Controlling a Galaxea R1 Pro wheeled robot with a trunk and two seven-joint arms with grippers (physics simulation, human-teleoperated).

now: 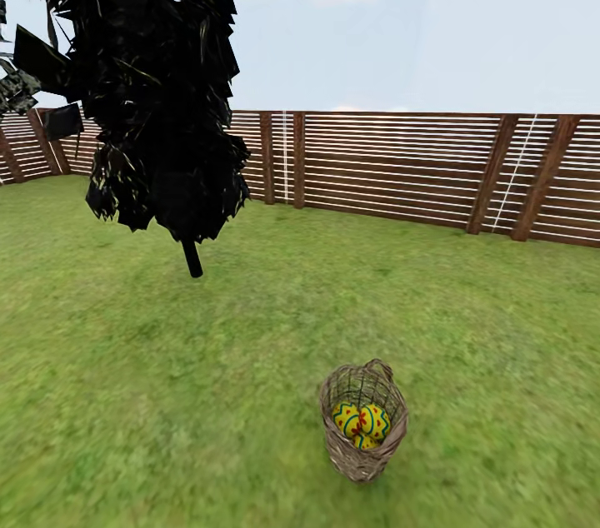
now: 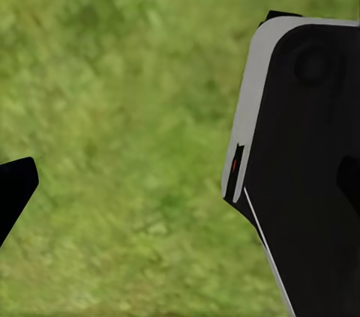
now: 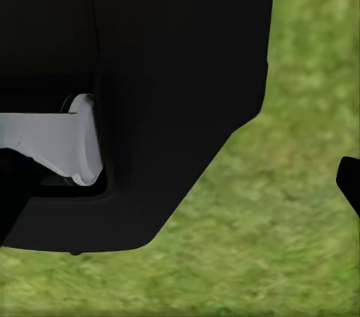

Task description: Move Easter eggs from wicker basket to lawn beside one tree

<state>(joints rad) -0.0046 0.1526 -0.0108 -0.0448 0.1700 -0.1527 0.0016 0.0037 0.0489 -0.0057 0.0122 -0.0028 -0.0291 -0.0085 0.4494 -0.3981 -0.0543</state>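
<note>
The wicker basket [image 1: 359, 465] stands upright on the lawn [image 1: 192, 403], low and right of centre in the head view. Inside it lie the yellow Easter eggs [image 1: 362, 423] with blue zigzags and red marks, packed together so their count is unclear. The tree is in view. In the left wrist view my left gripper [image 2: 180, 189] is open over bare grass, one black fingertip [image 2: 15, 186] at the frame's edge. My right gripper [image 3: 180, 189] is also open above grass, with a fingertip [image 3: 350, 182] at the edge. Neither holds anything.
A dark, narrow-trunked black-leaved tree [image 1: 154, 78] stands at the far left, trunk base [image 1: 192, 260] well beyond the basket. A brown slatted fence [image 1: 400, 166] closes the back of the garden. Parts of my own body [image 2: 307, 152] [image 3: 150, 92] show in both wrist views.
</note>
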